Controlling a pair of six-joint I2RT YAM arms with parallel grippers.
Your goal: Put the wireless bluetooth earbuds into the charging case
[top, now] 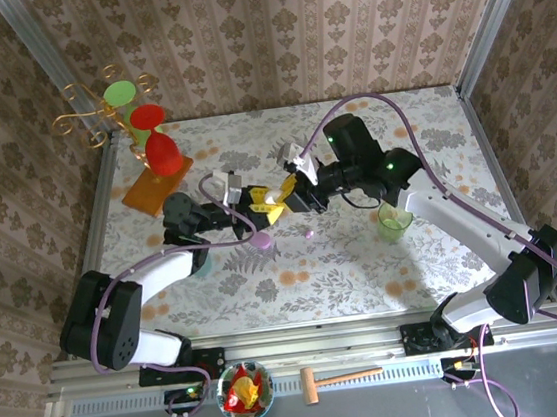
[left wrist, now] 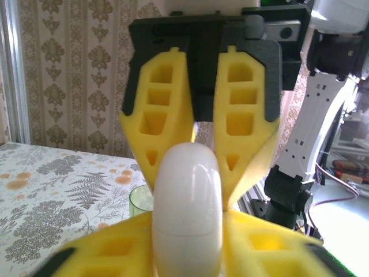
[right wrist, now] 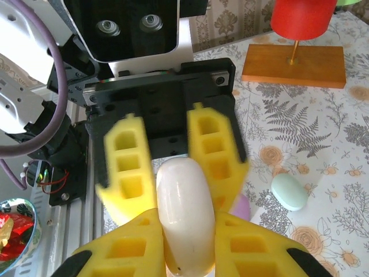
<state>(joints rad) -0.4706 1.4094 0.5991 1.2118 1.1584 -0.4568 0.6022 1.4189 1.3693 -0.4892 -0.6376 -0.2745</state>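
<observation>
Two arms are meeting left of the green cup (top: 395,221); the right pincer (right wrist: 185,216) is clamping the white oval case (left wrist: 187,190), and the left pincer (left wrist: 187,218) is standing slightly apart around it.

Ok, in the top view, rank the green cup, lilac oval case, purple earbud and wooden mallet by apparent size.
1. wooden mallet
2. green cup
3. lilac oval case
4. purple earbud, barely a speck
The mallet lies on the near ledge, so nearness may flatter it.
</observation>
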